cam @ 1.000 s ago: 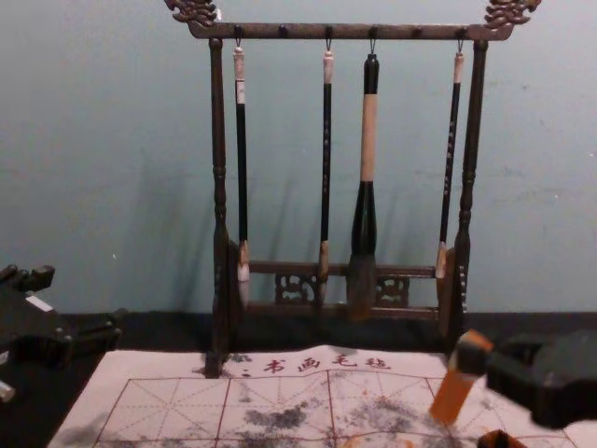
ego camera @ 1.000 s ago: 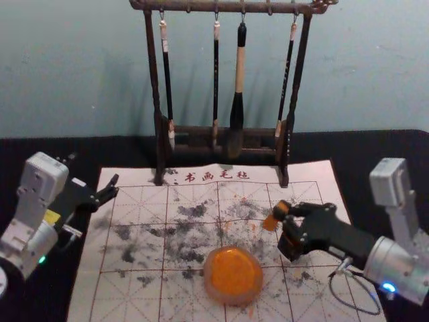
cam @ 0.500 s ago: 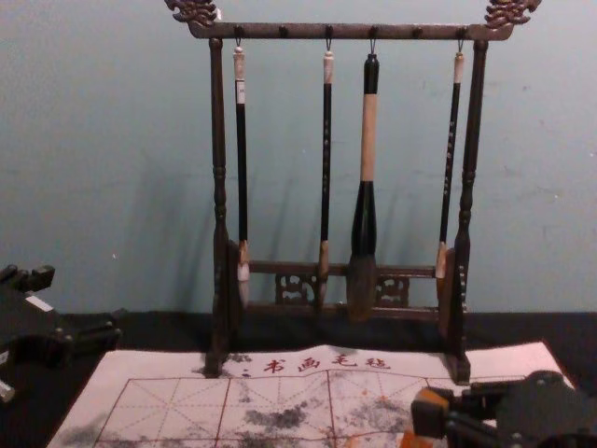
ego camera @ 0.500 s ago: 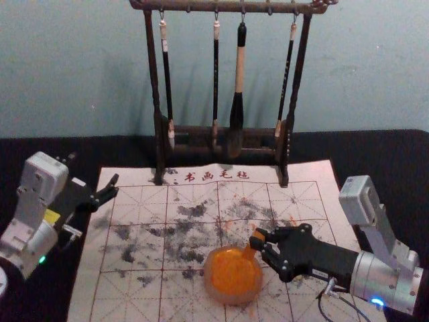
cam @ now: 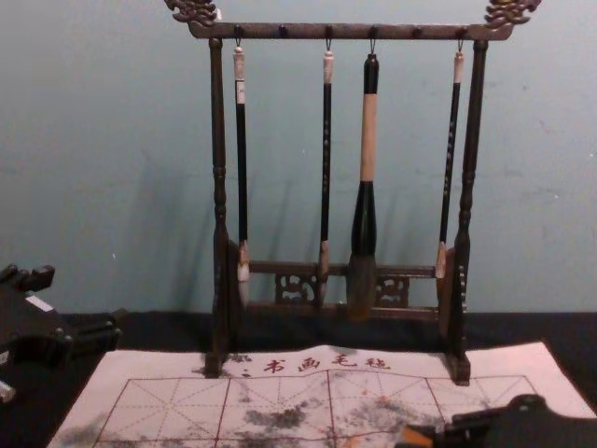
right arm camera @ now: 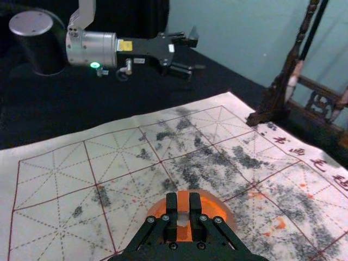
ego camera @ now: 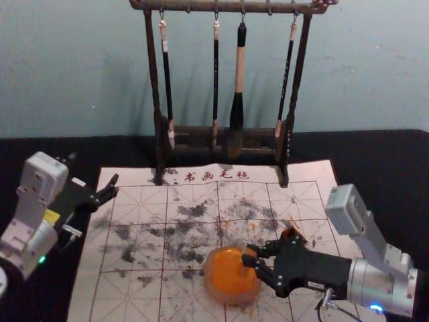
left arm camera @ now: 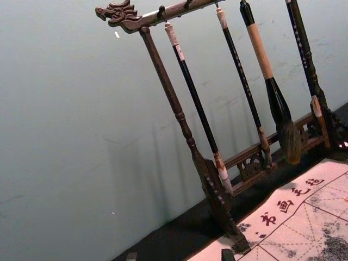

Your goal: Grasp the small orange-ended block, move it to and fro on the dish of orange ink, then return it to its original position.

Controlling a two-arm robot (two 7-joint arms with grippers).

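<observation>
Head view, from left to right: the left gripper (ego camera: 111,188) is parked over the far left corner of a gridded paper mat (ego camera: 134,305), its two fingers spread and holding nothing. Behind the mat's middle, a dark wooden rack (ego camera: 201,132) stands upright with four brushes hanging from it. Nearer and right of centre, a round dish (ego camera: 212,290) of orange ink (ego camera: 231,272) sits on the mat. At the dish's right side is the right gripper (ego camera: 252,256), reaching in from the right. In the right wrist view its fingers are closed on the small orange-ended block (right arm camera: 183,200), which is held over the ink; whether its lower end touches the surface cannot be told. Just beside this gripper, on its far side, is a dark, orange-marked object (ego camera: 293,234) of unclear kind. The step in hand looks like the inking. The next move likely calls for short, level strokes to and fro inside the rim, with a firm grip and light pressure, so the dish does not slide. Lifting clear and returning the block would follow; its original spot cannot be identified here.
</observation>
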